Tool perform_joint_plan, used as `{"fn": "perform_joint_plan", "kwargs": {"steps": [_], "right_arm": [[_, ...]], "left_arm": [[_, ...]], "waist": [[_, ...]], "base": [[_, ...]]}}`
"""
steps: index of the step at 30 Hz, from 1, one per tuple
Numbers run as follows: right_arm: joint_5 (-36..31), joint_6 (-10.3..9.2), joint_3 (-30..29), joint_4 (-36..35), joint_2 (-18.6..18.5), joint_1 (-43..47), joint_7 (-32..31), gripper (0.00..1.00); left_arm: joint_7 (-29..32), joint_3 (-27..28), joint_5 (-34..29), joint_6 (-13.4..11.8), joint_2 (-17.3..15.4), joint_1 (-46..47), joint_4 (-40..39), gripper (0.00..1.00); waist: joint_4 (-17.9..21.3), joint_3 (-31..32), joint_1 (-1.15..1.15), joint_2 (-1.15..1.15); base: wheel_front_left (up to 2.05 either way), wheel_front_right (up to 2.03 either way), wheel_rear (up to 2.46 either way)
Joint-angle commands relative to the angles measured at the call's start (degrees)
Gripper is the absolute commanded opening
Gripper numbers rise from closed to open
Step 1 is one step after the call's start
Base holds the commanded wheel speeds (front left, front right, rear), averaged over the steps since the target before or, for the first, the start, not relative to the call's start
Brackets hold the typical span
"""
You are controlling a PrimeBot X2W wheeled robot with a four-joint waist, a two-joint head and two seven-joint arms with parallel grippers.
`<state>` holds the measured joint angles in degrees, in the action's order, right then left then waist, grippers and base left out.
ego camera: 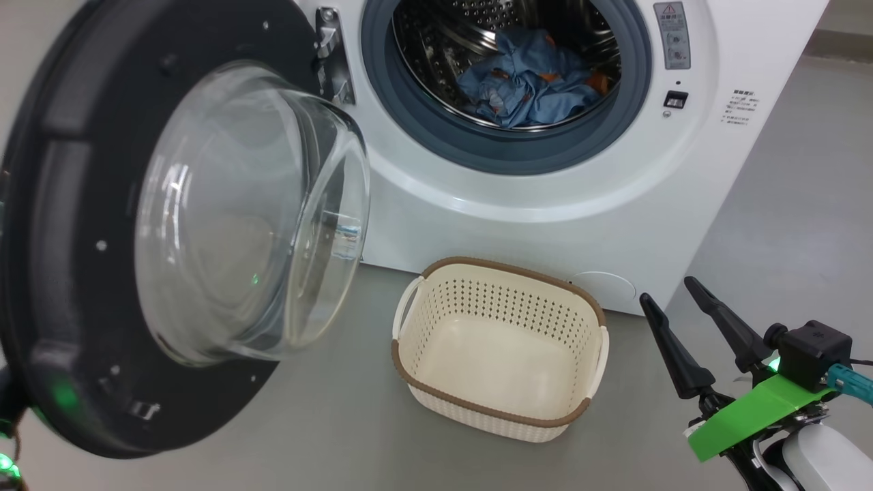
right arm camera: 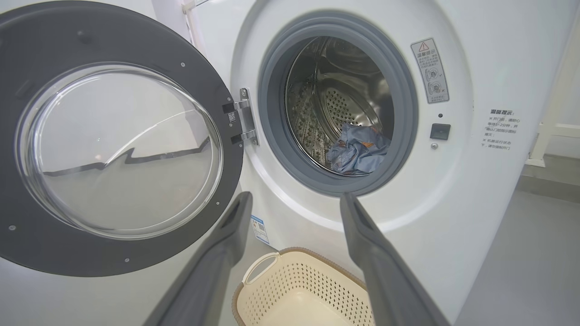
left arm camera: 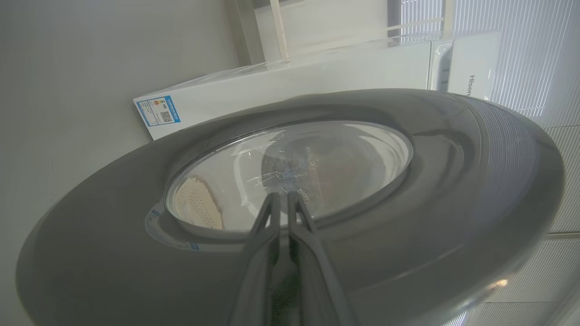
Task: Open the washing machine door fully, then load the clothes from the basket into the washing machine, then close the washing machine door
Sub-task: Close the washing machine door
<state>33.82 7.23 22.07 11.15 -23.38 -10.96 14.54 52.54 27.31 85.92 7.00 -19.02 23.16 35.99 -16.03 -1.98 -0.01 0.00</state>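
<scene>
The washing machine (ego camera: 545, 204) stands with its door (ego camera: 68, 204) swung out to the left, the glass bowl facing me. Light blue printed clothes (ego camera: 525, 85) lie in the steel drum, and they also show in the right wrist view (right arm camera: 358, 154). The cream basket (ego camera: 498, 341) sits on the floor before the machine with nothing in it. My right gripper (ego camera: 667, 292) hangs open and empty to the basket's right, its fingers (right arm camera: 235, 226) pointing at the drum opening. My left gripper (left arm camera: 283, 197) is shut and empty, with its tips at the outer face of the door (left arm camera: 408, 217), by the window's edge.
Grey floor (ego camera: 307, 423) spreads around the basket and to the machine's right. A blue label (left arm camera: 158, 111) marks the machine's lower front corner. The door hinge (right arm camera: 244, 120) is on the opening's left side. A pale ledge (right arm camera: 553, 131) runs along the wall at right.
</scene>
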Motion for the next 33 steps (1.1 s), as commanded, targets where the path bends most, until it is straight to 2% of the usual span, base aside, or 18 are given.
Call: {"fn": "perform_joint_plan", "kwargs": {"steps": [1,9,22,28,33], "right_arm": [[0.0,0.25,0.38,-1.07,-0.72,0.46,0.46,1.0],[0.23,0.25,0.14,-0.9,0.42,1.71,0.46,1.0],[0.11,0.25,-0.38,-1.3,1.21,2.87,0.46,1.0],[0.0,0.25,-0.68,-1.35,1.27,2.53,0.46,1.0],[-0.09,0.25,-1.0,-1.43,1.47,2.3,0.46,1.0]], "left_arm": [[1.52,0.26,0.19,-0.23,-1.56,-0.36,-3.07,0.0],[6.33,-2.18,1.05,-3.43,1.99,-5.91,-14.07,0.0],[12.45,-5.23,3.69,-10.49,7.56,-15.13,-31.99,0.0],[13.18,-7.44,3.79,-11.82,10.31,-17.12,-37.33,0.0],[13.07,-8.78,4.04,-11.54,12.14,-17.54,-39.21,0.0]], "waist": [[0.03,0.54,0.01,0.0],[1.4,2.78,0.01,0.0],[5.47,3.26,0.01,0.0],[7.76,3.08,0.01,0.0],[10.7,2.61,0.01,0.0]], "base": [[0.0,0.0,0.0],[0.0,0.0,0.0],[0.0,0.0,0.0],[0.0,0.0,0.0],[0.0,0.0,0.0]]}}
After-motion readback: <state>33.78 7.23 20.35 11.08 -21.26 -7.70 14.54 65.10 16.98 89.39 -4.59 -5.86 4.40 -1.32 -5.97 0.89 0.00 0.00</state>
